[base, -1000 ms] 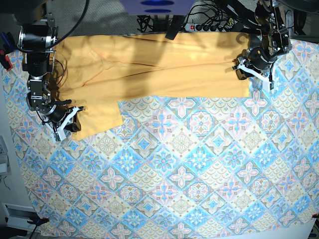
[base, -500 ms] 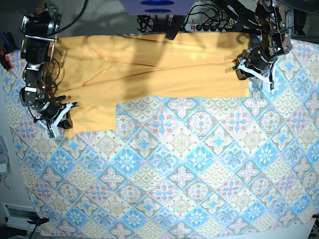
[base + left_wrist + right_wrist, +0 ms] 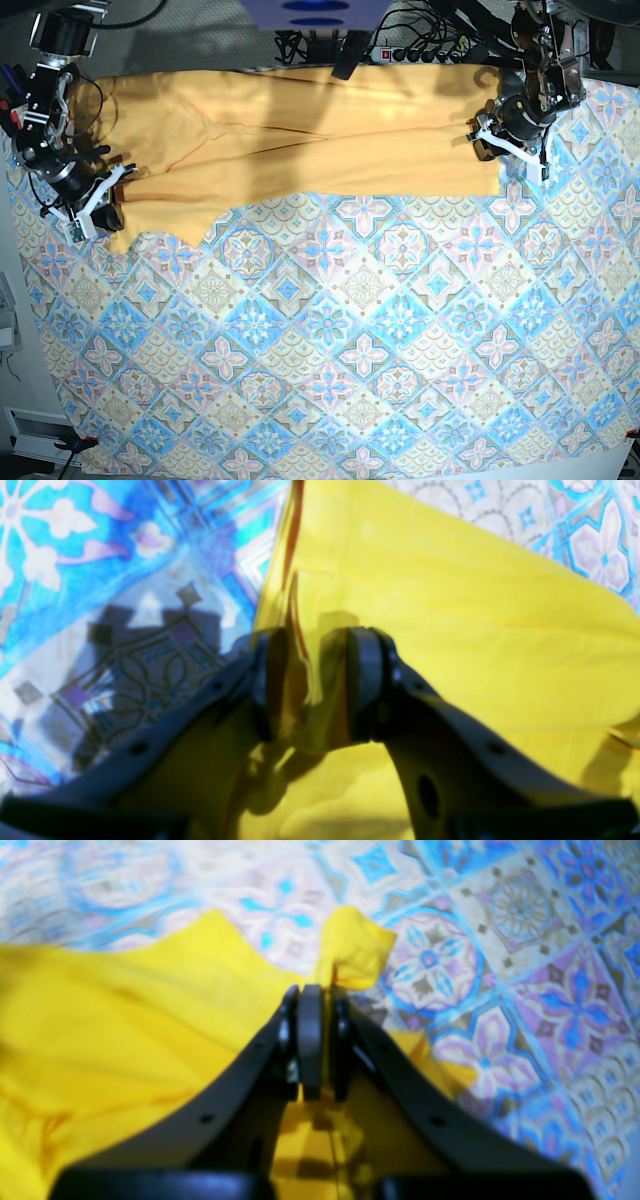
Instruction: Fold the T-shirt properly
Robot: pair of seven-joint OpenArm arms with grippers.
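Observation:
The yellow-orange T-shirt (image 3: 300, 140) lies stretched in a long band along the far side of the table. My left gripper (image 3: 492, 148) is at the shirt's right end. In the left wrist view it (image 3: 310, 690) is part open around a bunched fold of the shirt (image 3: 475, 645). My right gripper (image 3: 97, 207) is at the shirt's lower left corner. In the right wrist view it (image 3: 320, 1040) is shut on a thin pinch of the shirt (image 3: 125, 1015), with a small flap sticking up past the tips.
The blue-and-pink patterned tablecloth (image 3: 350, 350) covers the table in front of the shirt. A power strip and cables (image 3: 420, 52) lie behind the far edge. A red clamp (image 3: 10, 120) sits at the left edge.
My right gripper has moved left and toward the far side, dragging the shirt's lower left flap with it, so that flap is now shorter. The left gripper has stayed put.

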